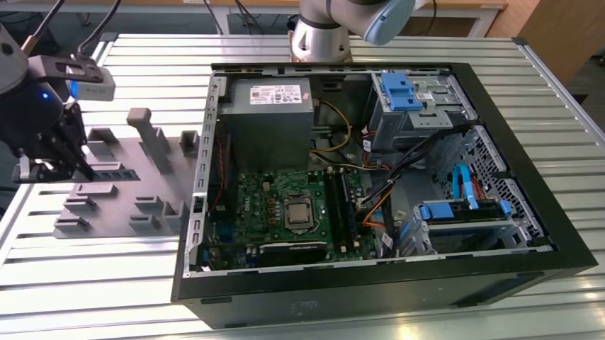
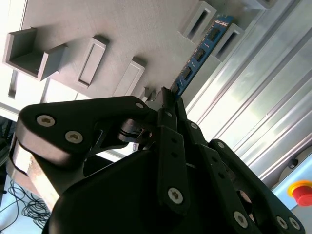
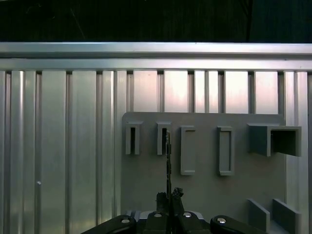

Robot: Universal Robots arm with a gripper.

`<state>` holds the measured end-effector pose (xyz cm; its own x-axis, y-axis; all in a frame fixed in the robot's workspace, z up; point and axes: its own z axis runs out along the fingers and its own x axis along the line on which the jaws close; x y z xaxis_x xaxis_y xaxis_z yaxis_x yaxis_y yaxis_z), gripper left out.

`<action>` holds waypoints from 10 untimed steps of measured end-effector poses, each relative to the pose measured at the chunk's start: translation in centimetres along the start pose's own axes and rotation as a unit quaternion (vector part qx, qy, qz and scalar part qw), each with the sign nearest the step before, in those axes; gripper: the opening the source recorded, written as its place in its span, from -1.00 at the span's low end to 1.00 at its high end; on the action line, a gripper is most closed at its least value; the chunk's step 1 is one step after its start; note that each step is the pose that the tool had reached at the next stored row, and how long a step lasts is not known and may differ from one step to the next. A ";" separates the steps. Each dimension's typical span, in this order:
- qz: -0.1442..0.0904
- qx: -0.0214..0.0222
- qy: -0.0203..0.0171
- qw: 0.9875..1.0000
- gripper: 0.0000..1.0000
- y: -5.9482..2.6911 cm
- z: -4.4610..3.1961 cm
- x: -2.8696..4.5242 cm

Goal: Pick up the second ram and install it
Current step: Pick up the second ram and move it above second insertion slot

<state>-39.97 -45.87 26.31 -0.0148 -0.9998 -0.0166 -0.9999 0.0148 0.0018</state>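
My gripper (image 1: 83, 168) hangs over the grey holder tray (image 1: 113, 212) at the exterior view's left, outside the computer case. Its fingers are shut on one end of the second ram (image 2: 197, 53), a slim board with black chips that reaches away from the fingertips (image 2: 165, 97) across the tray (image 2: 97, 19). The ram's far end lies between two of the tray's raised slots. In the first wrist view the ram (image 3: 168, 161) shows edge-on as a thin dark line rising from the gripper (image 3: 168, 195). I cannot tell whether it is clear of the tray.
The open computer case (image 1: 557, 234) lies on the slatted metal table, its motherboard (image 1: 274, 205) and long black slots (image 1: 345, 209) facing up. Cables and blue drive brackets (image 1: 402, 92) fill its right side. A red button (image 2: 302, 192) sits near the table's edge.
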 end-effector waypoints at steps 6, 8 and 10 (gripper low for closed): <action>0.000 0.000 0.000 1.000 -0.72 0.00 -0.27 -0.01; 0.000 0.000 0.000 1.000 -0.72 0.00 -0.37 -0.01; 0.000 0.000 0.000 1.000 -0.72 0.00 -0.46 -0.01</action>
<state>-39.97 -45.87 26.77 -0.0148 -0.9998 -0.0165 -0.9999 0.0148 0.0019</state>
